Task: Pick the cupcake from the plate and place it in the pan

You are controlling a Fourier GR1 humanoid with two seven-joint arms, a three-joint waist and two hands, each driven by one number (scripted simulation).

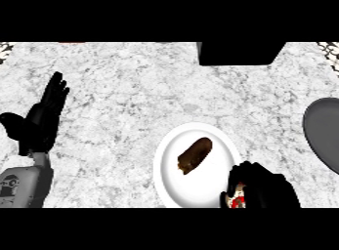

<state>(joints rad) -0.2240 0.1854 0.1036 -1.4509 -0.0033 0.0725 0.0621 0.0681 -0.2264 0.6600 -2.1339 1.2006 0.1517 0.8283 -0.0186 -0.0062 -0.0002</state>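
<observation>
A white plate point(173, 171) lies at the counter's lower middle, with a brown elongated pastry point(195, 155) on it. At the plate's lower right rim my right hand point(265, 188) is curled round the cupcake point(237, 200). Only a small red and white patch of the cupcake shows under the fingers. The dark grey pan point(334, 136) lies at the right edge, partly cut off, a short way up and right of that hand. My left hand point(38, 119) rests open at the left, fingers up, holding nothing.
A black box-like object point(240, 52) stands at the counter's far edge, right of centre. Patterned tile shows at both upper corners. Bare marble counter point(129, 93) stretches between the left hand and the plate.
</observation>
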